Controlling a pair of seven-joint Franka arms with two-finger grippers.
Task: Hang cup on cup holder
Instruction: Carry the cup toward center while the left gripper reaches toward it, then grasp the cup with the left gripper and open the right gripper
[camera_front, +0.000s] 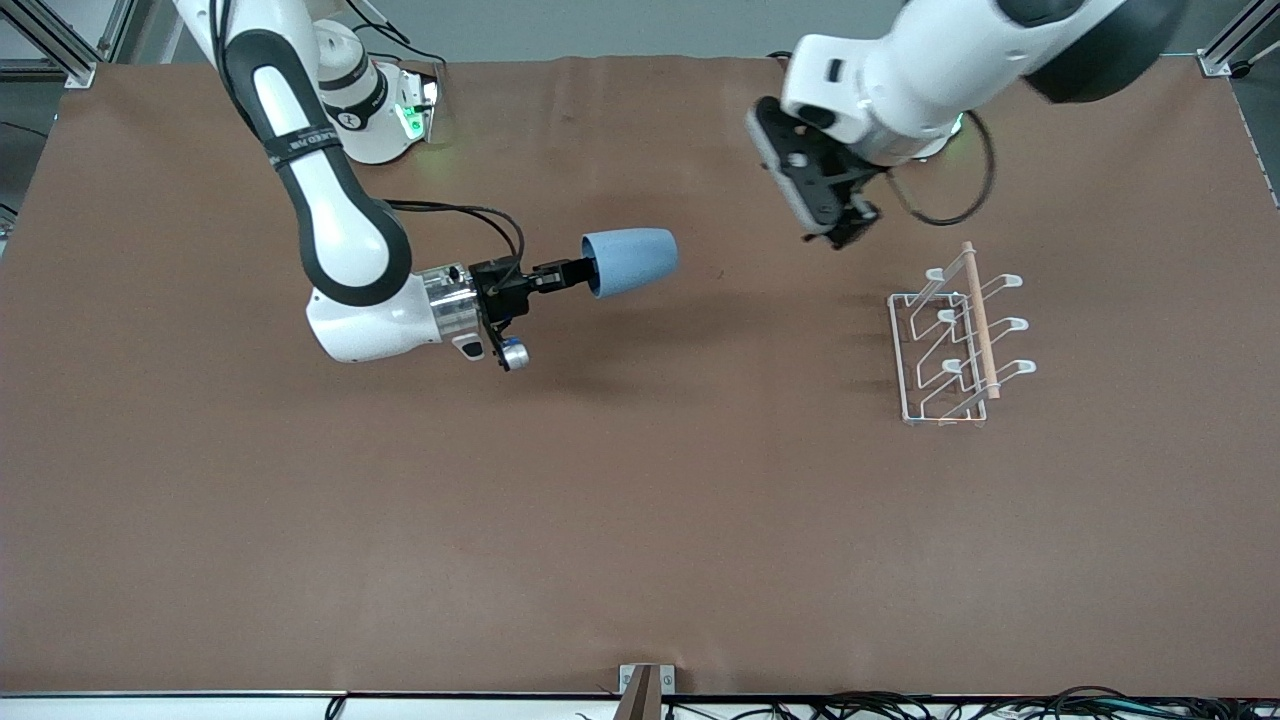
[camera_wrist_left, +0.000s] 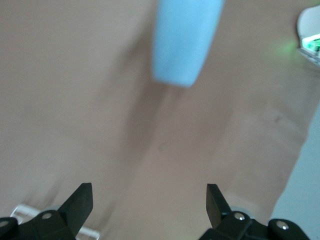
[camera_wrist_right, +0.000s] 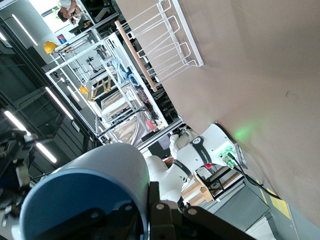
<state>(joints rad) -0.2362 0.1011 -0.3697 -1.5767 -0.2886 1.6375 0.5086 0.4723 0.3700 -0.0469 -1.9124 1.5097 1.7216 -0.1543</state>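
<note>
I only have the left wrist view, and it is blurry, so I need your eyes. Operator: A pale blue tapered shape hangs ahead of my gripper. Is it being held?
Observer: Yes. The right gripper is shut on the rim of the small blue-grey plastic cup, which lies sideways in the air over the table's middle.
Operator: Where is the white wire rack?
Observer: The cup holder, white wire with a light wooden rod on top, stands toward the left arm's end of the table, with no cup on it.
Operator: And my own gripper?
Observer: The left gripper hangs open and empty above the table, close to the rack's end that is farther from the front camera.
</note>
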